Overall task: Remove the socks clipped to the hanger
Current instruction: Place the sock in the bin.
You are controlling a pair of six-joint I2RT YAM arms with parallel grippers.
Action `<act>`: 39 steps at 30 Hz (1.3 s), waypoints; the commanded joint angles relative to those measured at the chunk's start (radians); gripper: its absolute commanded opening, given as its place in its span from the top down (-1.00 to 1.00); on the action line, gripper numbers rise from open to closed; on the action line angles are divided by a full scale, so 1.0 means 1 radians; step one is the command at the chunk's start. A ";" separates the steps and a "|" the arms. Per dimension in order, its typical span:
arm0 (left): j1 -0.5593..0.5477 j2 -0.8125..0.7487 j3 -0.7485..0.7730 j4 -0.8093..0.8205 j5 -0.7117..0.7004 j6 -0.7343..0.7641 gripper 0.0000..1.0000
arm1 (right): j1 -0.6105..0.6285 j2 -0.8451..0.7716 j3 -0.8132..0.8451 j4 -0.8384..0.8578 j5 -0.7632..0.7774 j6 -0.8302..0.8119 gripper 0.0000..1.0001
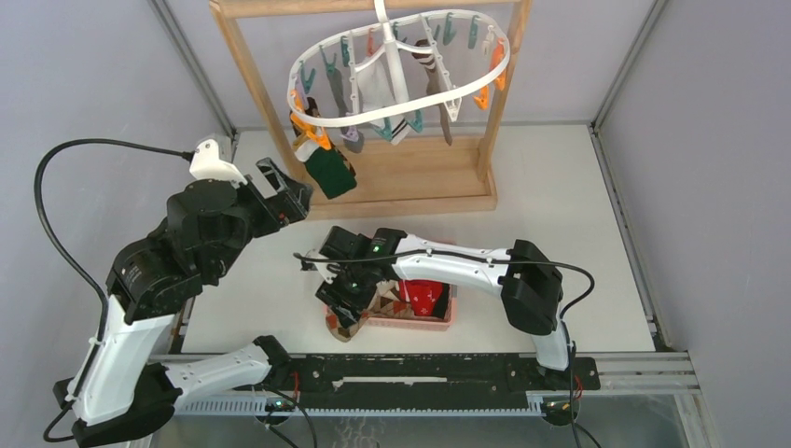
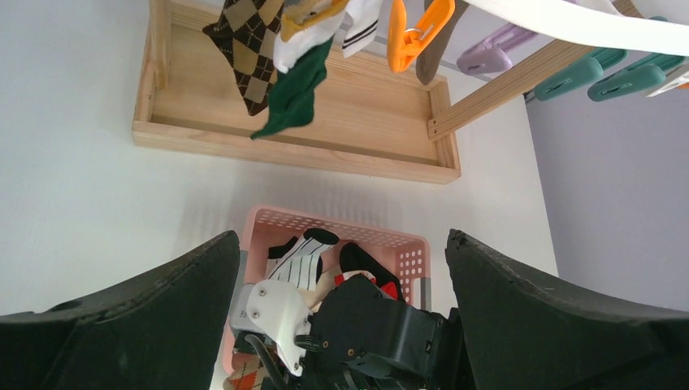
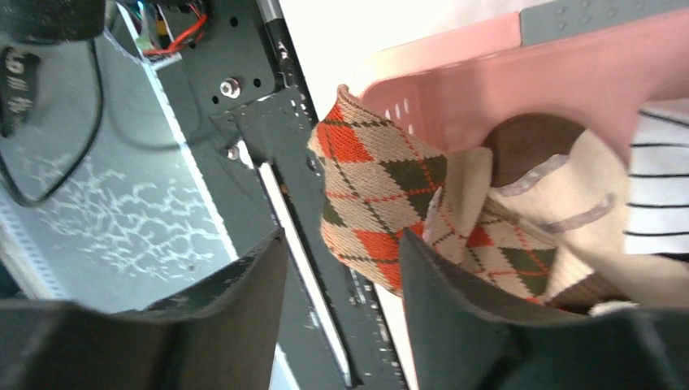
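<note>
The white oval hanger hangs in the wooden frame with several socks clipped on, among them a green-toed sock and a brown argyle sock by an orange clip. My left gripper is wide open just left of and below the green-toed sock, holding nothing. My right gripper hovers at the left end of the pink basket, its jaws apart with a sock between them. An orange argyle sock droops over the basket's edge between the two fingers.
The wooden frame's base stands at the back centre. The pink basket holds a striped white sock, a red and black one and a beige one. A black rail runs along the near edge.
</note>
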 commanded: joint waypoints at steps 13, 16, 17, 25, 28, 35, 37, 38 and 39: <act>0.002 0.004 -0.010 0.015 -0.012 -0.006 -1.00 | 0.010 0.028 0.047 -0.026 0.162 -0.068 -0.44; 0.003 0.007 -0.009 0.012 -0.007 -0.006 -1.00 | 0.009 0.039 0.046 -0.023 0.148 -0.068 -0.36; 0.002 0.009 -0.009 0.010 -0.006 -0.006 -1.00 | 0.009 0.042 0.046 -0.022 0.140 -0.069 -0.33; 0.006 0.018 -0.003 0.006 -0.003 -0.006 -1.00 | 0.007 0.048 0.050 -0.014 0.090 -0.072 0.14; 0.006 0.023 -0.005 0.008 0.001 -0.006 -1.00 | 0.003 0.041 0.050 -0.013 0.082 -0.073 0.31; 0.007 0.026 -0.014 0.018 0.006 -0.006 -1.00 | -0.002 0.018 0.051 -0.012 0.064 -0.077 0.79; 0.007 0.026 -0.014 0.019 0.005 -0.006 -1.00 | -0.005 0.009 0.055 -0.014 0.064 -0.078 0.84; 0.009 0.026 -0.015 0.019 0.004 -0.006 -1.00 | -0.006 0.004 0.057 -0.016 0.064 -0.077 0.84; 0.009 0.026 -0.016 0.020 0.004 -0.006 -1.00 | -0.008 -0.003 0.057 -0.017 0.062 -0.078 0.85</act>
